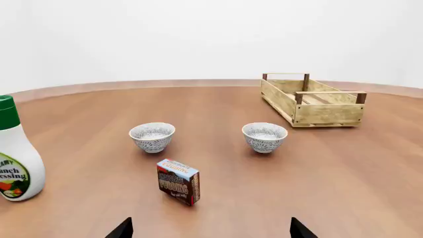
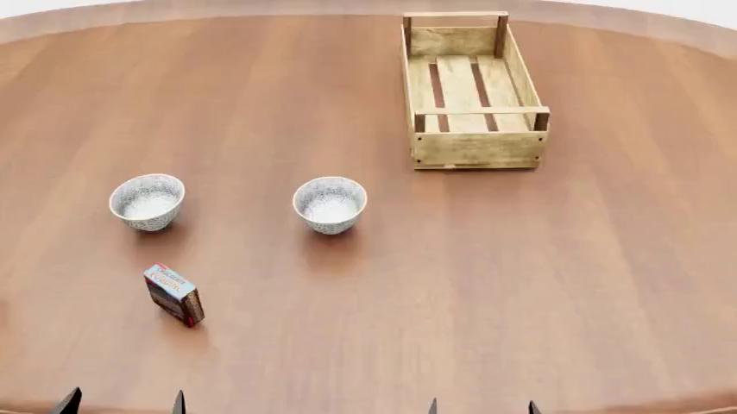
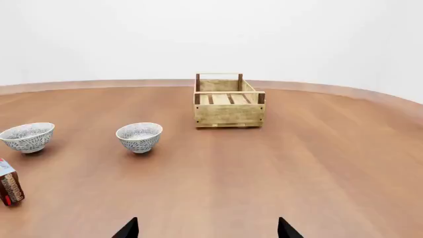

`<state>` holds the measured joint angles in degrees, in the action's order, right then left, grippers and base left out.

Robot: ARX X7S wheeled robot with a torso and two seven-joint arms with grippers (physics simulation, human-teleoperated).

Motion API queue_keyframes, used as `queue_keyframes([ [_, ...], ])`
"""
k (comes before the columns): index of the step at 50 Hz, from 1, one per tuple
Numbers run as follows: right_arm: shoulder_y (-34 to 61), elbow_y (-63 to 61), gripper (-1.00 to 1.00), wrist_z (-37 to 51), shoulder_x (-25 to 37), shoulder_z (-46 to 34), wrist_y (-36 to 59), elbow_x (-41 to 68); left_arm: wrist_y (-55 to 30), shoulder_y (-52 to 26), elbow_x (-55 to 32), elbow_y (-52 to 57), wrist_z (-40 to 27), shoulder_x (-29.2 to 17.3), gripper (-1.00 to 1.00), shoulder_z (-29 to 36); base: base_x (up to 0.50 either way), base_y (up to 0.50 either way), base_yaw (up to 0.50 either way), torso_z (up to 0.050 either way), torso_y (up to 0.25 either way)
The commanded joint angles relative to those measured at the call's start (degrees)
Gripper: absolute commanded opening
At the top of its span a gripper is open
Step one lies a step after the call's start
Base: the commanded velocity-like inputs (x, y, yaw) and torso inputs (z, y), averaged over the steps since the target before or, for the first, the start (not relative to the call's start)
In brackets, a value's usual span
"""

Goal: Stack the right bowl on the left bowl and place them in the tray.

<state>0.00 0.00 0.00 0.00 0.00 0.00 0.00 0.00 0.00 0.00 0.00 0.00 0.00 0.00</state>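
Two white bowls with a grey pattern stand on the brown table. The left bowl [image 2: 148,201] [image 1: 152,136] [image 3: 27,137] and the right bowl [image 2: 330,203] [image 1: 264,137] [image 3: 139,136] are apart, both upright and empty. The tray [image 2: 474,88] [image 1: 312,100] [image 3: 229,102], a light-wood crate with dark corner posts, sits empty at the far right of the bowls. My left gripper [image 2: 123,404] [image 1: 210,229] and right gripper [image 2: 481,407] [image 3: 207,229] hang open at the near table edge, far from both bowls, with nothing between their fingers.
A small red-and-blue box [image 2: 175,295] [image 1: 178,181] [image 3: 10,187] stands in front of the left bowl. A white ranch dressing bottle [image 1: 15,154] with a green cap stands further left, seen only in the left wrist view. The table's [image 2: 484,276] curved far edge runs behind the tray.
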Motion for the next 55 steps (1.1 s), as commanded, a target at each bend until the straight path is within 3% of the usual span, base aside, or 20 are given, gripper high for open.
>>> queue_keyframes([
  [1,-0.2,-0.3,1.0,1.0,0.9,-1.2,0.4,1.1,-0.4,-0.3,-0.8,-0.4,-0.9,-0.9,1.0,1.2,0.0,0.0,0.0,0.0,0.0],
  [19,-0.3,-0.2,1.0,4.1,3.3,-4.2,0.6,3.5,-1.5,-0.4,-3.1,-0.5,-3.6,-3.5,1.0,4.4,0.0,0.0,0.0,0.0,0.0],
  [21,-0.6,-1.2,1.0,1.1,0.6,-1.1,1.6,0.7,-1.9,-0.2,-0.6,-0.2,-0.8,-1.2,1.0,1.6,0.0,0.0,0.0,0.0,0.0],
  [39,-0.5,2.0,1.0,4.4,3.4,-5.1,-3.4,1.4,-1.2,-0.4,-0.4,-0.3,-4.8,-3.3,1.0,5.4,0.0,0.0,0.0,0.0,0.0],
  [45,-1.4,-10.7,1.0,6.6,4.4,-4.1,-8.2,1.1,4.1,-1.2,7.6,13.4,-10.3,-4.6,1.0,6.3,0.0,0.0,0.0,0.0,0.0],
  [53,-6.6,-22.6,1.0,11.3,5.3,-2.2,-30.9,-7.7,12.9,0.7,21.1,31.3,-18.6,-5.4,1.0,5.5,0.0,0.0,0.0,0.0,0.0],
  [55,-6.6,-23.4,1.0,9.2,6.6,-3.9,-28.6,-5.8,13.5,1.5,21.6,32.8,-19.6,-5.4,1.0,5.1,0.0,0.0,0.0,0.0,0.0],
])
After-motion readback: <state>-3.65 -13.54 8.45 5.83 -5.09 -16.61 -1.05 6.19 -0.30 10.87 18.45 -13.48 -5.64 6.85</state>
